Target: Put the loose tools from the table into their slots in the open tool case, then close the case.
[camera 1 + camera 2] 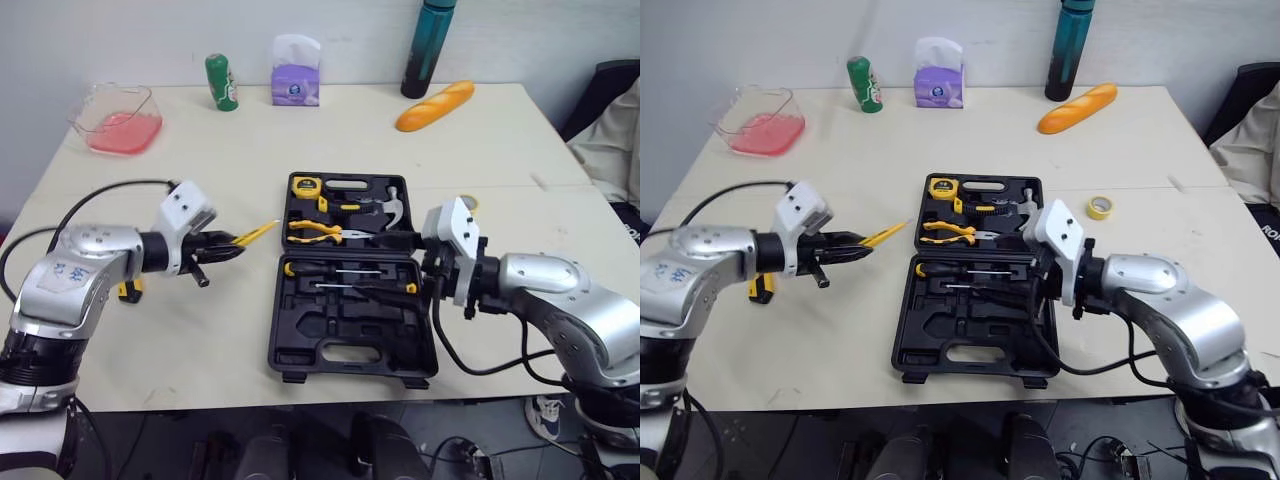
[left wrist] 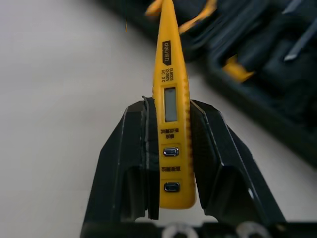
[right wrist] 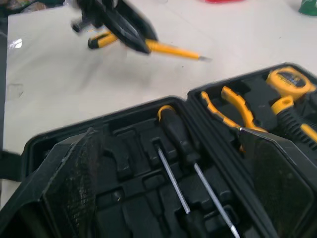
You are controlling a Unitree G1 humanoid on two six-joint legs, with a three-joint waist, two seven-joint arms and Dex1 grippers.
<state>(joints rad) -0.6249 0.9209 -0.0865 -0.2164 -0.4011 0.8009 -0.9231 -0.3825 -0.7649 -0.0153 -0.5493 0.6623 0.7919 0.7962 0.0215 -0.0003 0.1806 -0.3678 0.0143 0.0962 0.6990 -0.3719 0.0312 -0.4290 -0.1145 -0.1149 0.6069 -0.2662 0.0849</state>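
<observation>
1. Tool case (image 1: 300, 345) lies open on the surface (image 1: 200, 340), near the front edge and a little right of centre.
2. Far half of the case: tape measure (image 1: 305, 185), pliers (image 1: 315, 232) and hammer (image 1: 392, 208) seated in slots.
3. Near half: two screwdrivers (image 3: 178, 144) side by side along its far edge. The other slots are bare.
4. Left fingers (image 2: 126, 148) clamped on a yellow tester pen (image 1: 258, 232), one finger on each side of its body, gripping the button end.
5. Pen held over the surface just beside the case's left edge. Its tip points toward the far half but is not over the case.
6. Right fingers (image 3: 74, 183) spread wide apart with nothing between them. They sit at the case's right edge by the hinge line, at one screwdriver's tip end and the other's handle end. Can't tell whether they touch the case.
7. Yellow-and-black tool (image 1: 760, 285) lies loose near the left edge of the surface, partly hidden behind the left arm.
8. Yellow tape roll (image 1: 1100, 207) lies flat on the surface, right of the case's far half.
9. Far edge, left to right: pink tray (image 1: 113, 120) at the left corner, green can (image 1: 222, 82), purple tissue pack (image 1: 296, 75), teal bottle (image 1: 428, 50), bread loaf (image 1: 435, 105).
</observation>
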